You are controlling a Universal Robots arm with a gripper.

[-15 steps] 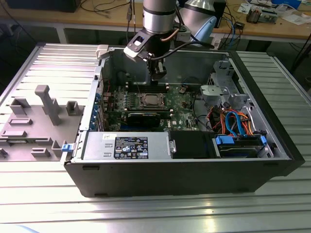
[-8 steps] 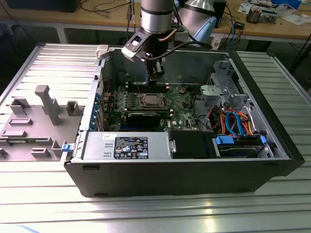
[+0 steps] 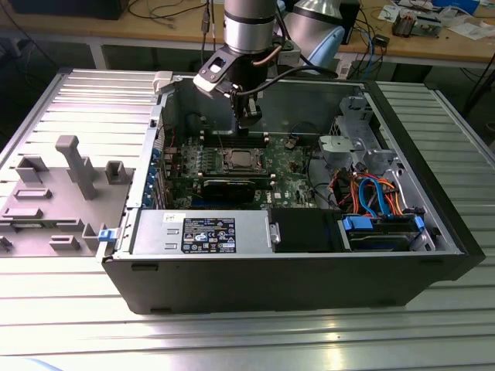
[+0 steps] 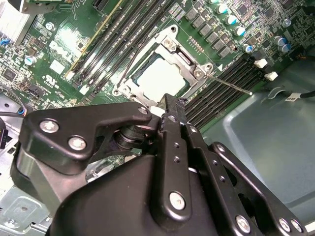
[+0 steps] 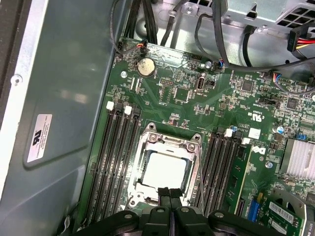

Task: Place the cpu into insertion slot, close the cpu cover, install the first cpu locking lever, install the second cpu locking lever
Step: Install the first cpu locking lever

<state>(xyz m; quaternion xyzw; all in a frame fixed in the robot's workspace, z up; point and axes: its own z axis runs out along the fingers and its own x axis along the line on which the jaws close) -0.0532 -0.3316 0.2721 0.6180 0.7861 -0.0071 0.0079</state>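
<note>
The jaws are clenched together with nothing between them, just above one edge of the cpu cover (image 5: pixel 170 142). The cpu (image 5: pixel 165 169) lies inside this cover's window. A thin lever (image 4: pixel 229 82) sticks out beside the cover.

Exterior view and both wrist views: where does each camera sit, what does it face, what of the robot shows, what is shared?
Exterior view: off the arm, looking down into the open computer case; arm and gripper show.
First wrist view: on the arm, facing the motherboard; gripper shows.
Second wrist view: on the arm, facing the cpu; gripper shows.
Shared: the cpu.
</note>
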